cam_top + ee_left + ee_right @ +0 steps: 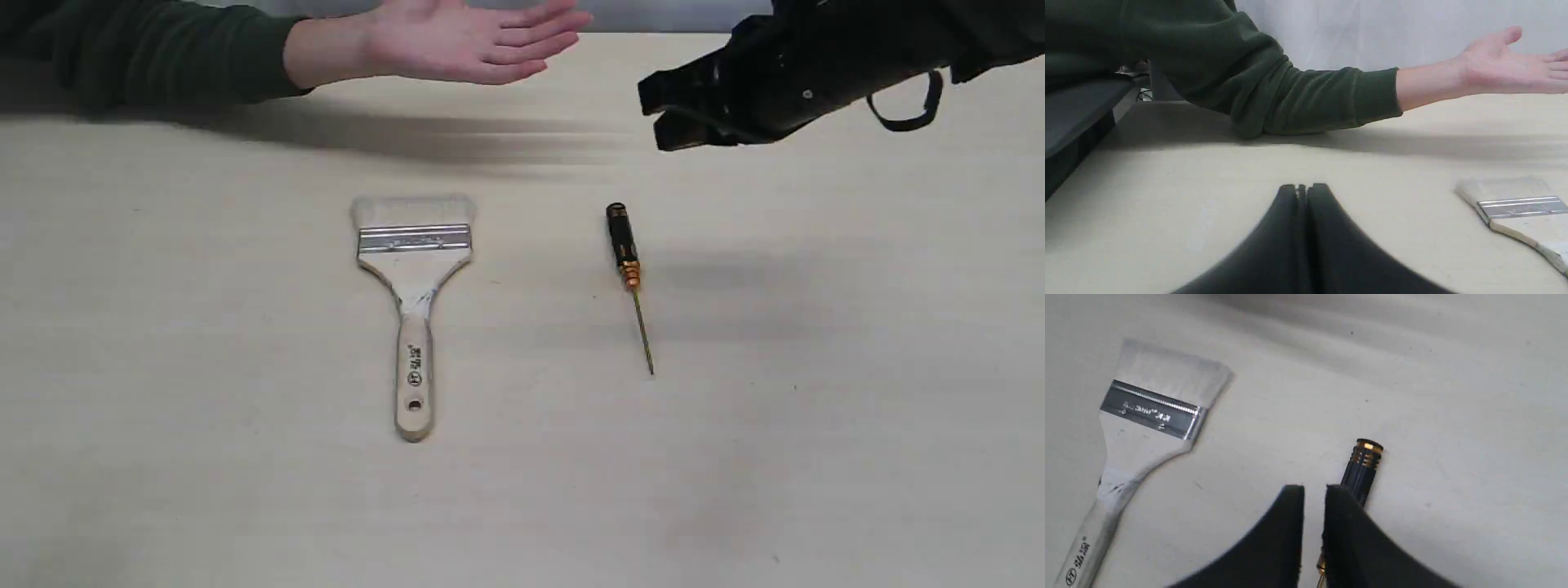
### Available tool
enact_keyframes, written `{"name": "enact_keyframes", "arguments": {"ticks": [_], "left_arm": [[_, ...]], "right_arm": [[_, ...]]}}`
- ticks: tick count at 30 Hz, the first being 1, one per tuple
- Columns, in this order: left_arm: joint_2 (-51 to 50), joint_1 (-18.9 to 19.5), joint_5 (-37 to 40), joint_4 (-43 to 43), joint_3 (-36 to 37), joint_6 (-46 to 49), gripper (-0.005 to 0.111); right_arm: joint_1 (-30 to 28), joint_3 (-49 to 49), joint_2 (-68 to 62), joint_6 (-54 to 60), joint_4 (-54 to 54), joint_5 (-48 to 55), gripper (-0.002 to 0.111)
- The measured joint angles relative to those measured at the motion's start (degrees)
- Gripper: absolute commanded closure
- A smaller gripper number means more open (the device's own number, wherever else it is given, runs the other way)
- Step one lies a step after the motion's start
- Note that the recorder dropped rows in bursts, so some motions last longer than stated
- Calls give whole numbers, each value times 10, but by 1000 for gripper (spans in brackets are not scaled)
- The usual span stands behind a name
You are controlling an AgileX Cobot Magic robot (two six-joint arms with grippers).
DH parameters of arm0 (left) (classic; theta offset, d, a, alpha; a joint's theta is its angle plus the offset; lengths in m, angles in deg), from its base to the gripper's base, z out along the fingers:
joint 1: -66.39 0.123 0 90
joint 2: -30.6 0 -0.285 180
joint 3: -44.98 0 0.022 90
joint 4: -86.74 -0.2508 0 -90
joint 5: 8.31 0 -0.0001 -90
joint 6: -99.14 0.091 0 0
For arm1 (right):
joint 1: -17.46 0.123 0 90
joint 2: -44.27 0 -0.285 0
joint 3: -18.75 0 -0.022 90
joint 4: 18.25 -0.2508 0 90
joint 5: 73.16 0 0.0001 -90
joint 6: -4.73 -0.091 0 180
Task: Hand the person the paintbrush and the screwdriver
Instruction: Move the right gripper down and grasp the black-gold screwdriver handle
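The paintbrush (414, 310) lies flat on the table, pale bristles toward the person and wooden handle toward the near edge; it also shows as paintbrush (1151, 408) and paintbrush (1515, 208). To its right lies the screwdriver (627, 261), black handle at the far end. The person's open hand (473, 41) hovers palm up at the far edge, in a dark green sleeve (1290, 98). My right gripper (655, 118) hangs above the table beyond the screwdriver, its fingers a narrow gap apart and empty. In the right wrist view the right gripper (1314, 490) partly covers the screwdriver handle (1361, 469). My left gripper (1302, 188) is shut and empty, high over the table.
The tan table (816, 408) carries only the two tools. A dark ledge (1073, 118) borders the table beside the person's arm in the left wrist view. The left arm is outside the exterior view.
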Motion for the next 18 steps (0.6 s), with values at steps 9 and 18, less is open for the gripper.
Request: {"name": "enact_keyframes", "arguments": {"ticks": [9, 18], "left_arm": [[0, 0, 0, 0, 0, 0, 107], [0, 0, 0, 0, 0, 0, 107]], "right_arm": [[6, 7, -53, -17, 0, -10, 62], [39, 44, -104, -98, 80, -10, 62]]}}
